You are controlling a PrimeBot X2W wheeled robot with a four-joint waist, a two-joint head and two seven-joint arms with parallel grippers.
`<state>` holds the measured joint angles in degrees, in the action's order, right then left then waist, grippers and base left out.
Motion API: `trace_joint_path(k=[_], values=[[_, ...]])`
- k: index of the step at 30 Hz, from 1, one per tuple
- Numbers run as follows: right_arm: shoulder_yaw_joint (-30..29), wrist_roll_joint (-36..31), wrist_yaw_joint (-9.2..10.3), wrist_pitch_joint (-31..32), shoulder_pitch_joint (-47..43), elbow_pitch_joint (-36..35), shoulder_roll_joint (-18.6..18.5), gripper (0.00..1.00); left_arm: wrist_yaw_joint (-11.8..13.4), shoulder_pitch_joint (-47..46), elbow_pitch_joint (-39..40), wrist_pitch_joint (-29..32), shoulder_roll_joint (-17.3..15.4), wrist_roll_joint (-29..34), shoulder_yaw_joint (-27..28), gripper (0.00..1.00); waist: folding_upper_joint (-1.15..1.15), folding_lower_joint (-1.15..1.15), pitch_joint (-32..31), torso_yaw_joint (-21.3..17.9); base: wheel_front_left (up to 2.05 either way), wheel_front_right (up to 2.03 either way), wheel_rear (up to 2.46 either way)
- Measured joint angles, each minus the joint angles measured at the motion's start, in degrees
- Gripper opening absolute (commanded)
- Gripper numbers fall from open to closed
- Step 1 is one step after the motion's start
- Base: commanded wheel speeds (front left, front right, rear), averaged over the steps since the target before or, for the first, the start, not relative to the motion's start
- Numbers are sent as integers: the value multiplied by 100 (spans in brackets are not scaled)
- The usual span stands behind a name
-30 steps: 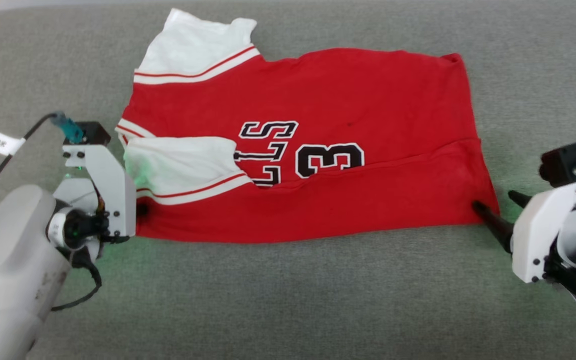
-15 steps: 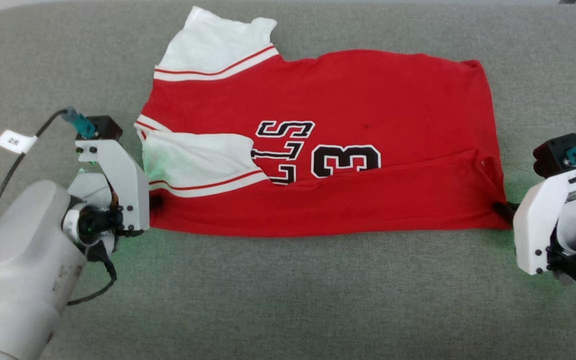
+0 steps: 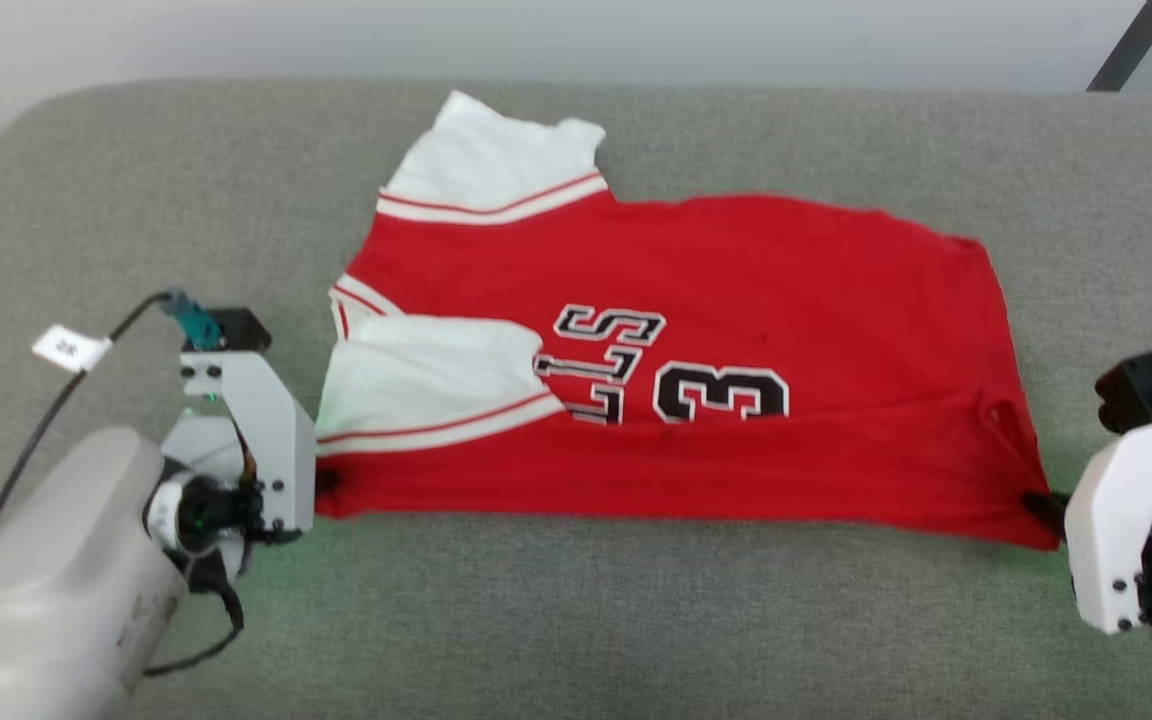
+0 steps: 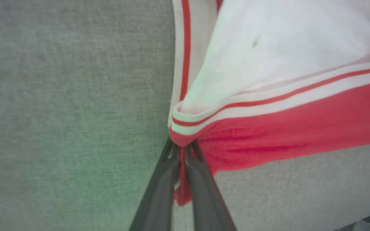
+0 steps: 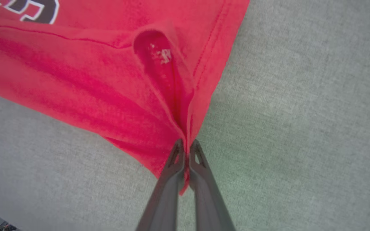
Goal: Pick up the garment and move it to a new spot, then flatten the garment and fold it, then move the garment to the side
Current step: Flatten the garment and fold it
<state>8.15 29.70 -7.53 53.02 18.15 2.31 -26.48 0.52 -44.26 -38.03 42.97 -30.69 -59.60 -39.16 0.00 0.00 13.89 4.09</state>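
One garment point(image 3: 676, 340) lies spread across the middle of the pad point(image 3: 576, 620), collar end toward the left and hem toward the right. One white sleeve point(image 3: 496, 165) projects from the far edge. The second sleeve point(image 3: 436, 385) is folded over the red body, beside the black-and-white numeral point(image 3: 721, 392). The near edge runs almost straight from corner to corner.

Pad: grey woven fabric with a rounded far left corner. Beyond it stands a pale wall point(image 3: 536, 40). A dark bar point(image 3: 1131, 45) slants across the upper right.

Left gripper point(image 3: 326, 482): at the near left corner of the garment. In the left wrist view its fingers are pressed together on a pinch of red fabric just below the striped trim, and a tuft of red shows between them point(image 4: 181, 146).

Right gripper point(image 3: 1041, 503): at the near right corner, by the hem. In the right wrist view its fingers are pressed together on a gathered fold of the red hem point(image 5: 186, 144), and the fabric creases toward the tips.

A black cable point(image 3: 6, 480) with a white label point(image 3: 71, 347) runs along the left arm.
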Motion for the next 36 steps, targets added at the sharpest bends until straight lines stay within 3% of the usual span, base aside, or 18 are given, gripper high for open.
trace_joint_path(k=[18, 19, 20, 21, 22, 24, 36], values=[[-519, 29, 0, 523, -1163, -817, 99, 0, 791, 1149, 1578, 399, -504, -198, -46, 0, 0, 0, -184, 14, 0, 0, 0], [-524, 1, 0, 511, -1163, -824, 126, 0, 808, 1169, 1627, 399, -516, -198, -46, 11, 0, 0, -182, 12, 0, 0, 0], [-524, -19, 0, 490, -1162, -829, 145, 0, 820, 1178, 1670, 399, -531, -198, -45, 42, 0, 0, -181, 7, 0, 0, 0], [-524, -26, 0, 445, -1161, -837, 155, 17, 837, 1190, 1704, 399, -546, -198, -49, 95, 0, 0, -178, 1, 0, 0, 0], [-525, -36, 0, 404, -1160, -839, 166, 37, 860, 1202, 1738, 408, -554, -198, -47, 100, 0, 0, -178, -1, 0, 0, 0], [-519, -96, 0, 343, -1145, -846, 175, 98, 877, 1233, 1836, 415, -590, -190, -54, 100, 0, 0, -186, -11, 0, 0, 0], [-954, -280, 1, -210, -1195, -1204, 324, 100, 1057, 1272, 2785, 183, -1073, -192, 302, 100, 0, 0, -283, -54, 0, 0, 0]])
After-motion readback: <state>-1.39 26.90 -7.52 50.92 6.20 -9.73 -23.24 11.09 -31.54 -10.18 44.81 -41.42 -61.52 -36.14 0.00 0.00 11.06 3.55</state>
